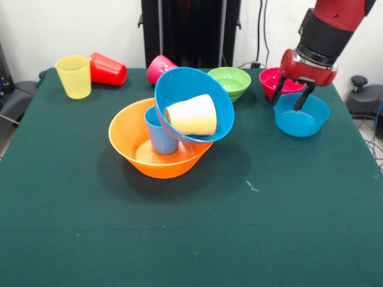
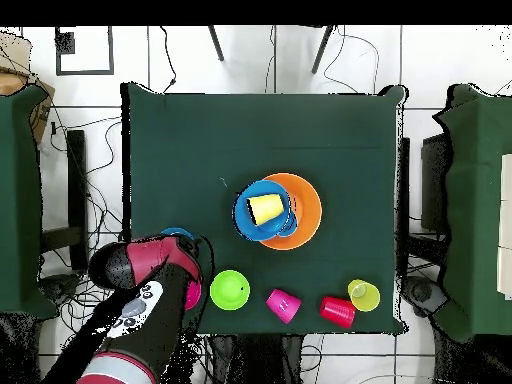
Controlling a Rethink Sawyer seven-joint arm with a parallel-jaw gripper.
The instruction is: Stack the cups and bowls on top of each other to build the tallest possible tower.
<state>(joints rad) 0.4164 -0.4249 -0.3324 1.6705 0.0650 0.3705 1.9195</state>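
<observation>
Gripper over the small blue bowl

Gripper [image 1: 291, 95] hangs with fingers spread above the small blue bowl's [image 1: 302, 117] rim, holding nothing. Left of that bowl, the large orange bowl [image 1: 157, 156] holds the light blue cup [image 1: 158, 135], the tilted large blue bowl [image 1: 194, 95] and a pale cup [image 1: 191, 114].

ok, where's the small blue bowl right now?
Front view: small blue bowl sits at the table's right side, just in front of the magenta bowl, with the gripper over its rim.
</observation>
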